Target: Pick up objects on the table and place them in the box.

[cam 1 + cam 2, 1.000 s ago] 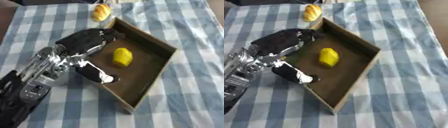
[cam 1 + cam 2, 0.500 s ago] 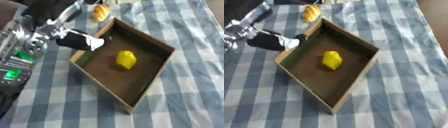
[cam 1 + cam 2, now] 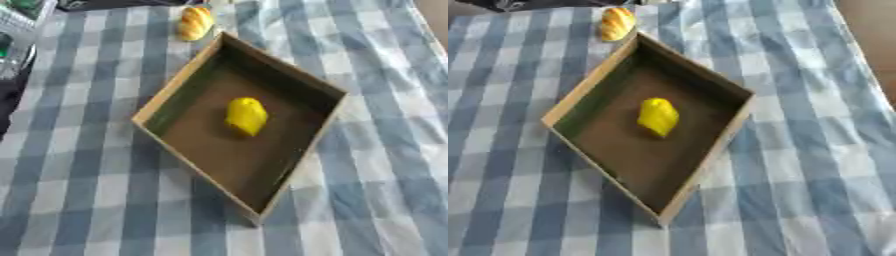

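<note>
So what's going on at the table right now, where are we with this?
Nothing is being handled right now. The cardboard box sits on the blue checked tablecloth with one yellow object lying inside it. An orange-yellow object lies on the cloth just beyond the box's far corner, not yet boxed. Part of the robot's left arm shows at the upper left edge; neither hand is in view.
</note>
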Tool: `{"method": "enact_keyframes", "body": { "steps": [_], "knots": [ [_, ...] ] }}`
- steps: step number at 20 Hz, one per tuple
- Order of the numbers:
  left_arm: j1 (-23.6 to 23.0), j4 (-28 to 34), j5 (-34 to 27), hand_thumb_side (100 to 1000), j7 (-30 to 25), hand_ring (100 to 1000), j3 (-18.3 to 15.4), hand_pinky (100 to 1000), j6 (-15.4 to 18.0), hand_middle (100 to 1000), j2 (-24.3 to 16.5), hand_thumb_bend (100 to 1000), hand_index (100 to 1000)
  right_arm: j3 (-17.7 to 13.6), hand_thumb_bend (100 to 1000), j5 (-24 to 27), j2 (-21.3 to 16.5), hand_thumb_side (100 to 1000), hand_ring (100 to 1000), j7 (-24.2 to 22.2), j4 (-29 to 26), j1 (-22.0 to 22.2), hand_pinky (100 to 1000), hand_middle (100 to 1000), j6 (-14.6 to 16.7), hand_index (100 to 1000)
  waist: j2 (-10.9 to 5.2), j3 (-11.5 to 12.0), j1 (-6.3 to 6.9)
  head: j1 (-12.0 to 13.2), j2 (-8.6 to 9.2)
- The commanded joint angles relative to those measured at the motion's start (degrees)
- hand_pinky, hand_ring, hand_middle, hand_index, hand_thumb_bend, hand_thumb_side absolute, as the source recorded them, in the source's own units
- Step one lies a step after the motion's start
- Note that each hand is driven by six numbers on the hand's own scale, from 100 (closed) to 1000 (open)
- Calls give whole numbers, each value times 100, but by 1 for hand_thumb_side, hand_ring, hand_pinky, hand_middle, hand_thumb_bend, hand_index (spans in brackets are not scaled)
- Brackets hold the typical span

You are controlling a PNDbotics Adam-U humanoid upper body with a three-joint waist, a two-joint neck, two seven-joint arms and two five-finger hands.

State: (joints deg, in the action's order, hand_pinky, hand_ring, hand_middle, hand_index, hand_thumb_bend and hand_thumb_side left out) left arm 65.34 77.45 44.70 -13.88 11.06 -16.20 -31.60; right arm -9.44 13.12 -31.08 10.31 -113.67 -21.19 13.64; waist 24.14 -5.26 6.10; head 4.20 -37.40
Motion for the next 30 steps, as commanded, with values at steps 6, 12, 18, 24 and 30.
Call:
{"method": "enact_keyframes", "body": {
  "steps": [6, 12, 18, 24, 30],
  "knots": [
    [491, -1414, 147, 464, 18, 864, -320, 859, 239, 823, 142, 548, 922, 36, 250, 13, -184, 401, 860, -86, -93, -257, 806, 644, -16, 810, 99, -248, 106, 217, 293],
    [482, -1713, -198, 513, -114, 859, -381, 855, 479, 818, 138, 543, 917, 50, 249, 16, -163, 402, 859, -109, -93, -326, 806, 643, -40, 809, 208, -387, 165, 137, 561],
    [426, -1797, -278, 523, -297, 867, -360, 859, 392, 825, 112, 581, 921, 57, 249, 25, -143, 403, 859, -107, -93, -346, 806, 643, -54, 809, 228, -441, 190, -42, 793],
    [387, -1911, -142, 535, -519, 873, -367, 862, 153, 830, 99, 615, 926, 61, 248, 25, -128, 404, 859, -109, -93, -343, 806, 642, -77, 809, 239, -454, 226, -19, 745],
    [329, -2018, -68, 549, -683, 867, -406, 854, -5, 820, 109, 619, 910, 60, 248, 22, -110, 404, 860, -105, -93, -340, 806, 642, -97, 809, 252, -463, 246, -1, 715]
  ]
}}
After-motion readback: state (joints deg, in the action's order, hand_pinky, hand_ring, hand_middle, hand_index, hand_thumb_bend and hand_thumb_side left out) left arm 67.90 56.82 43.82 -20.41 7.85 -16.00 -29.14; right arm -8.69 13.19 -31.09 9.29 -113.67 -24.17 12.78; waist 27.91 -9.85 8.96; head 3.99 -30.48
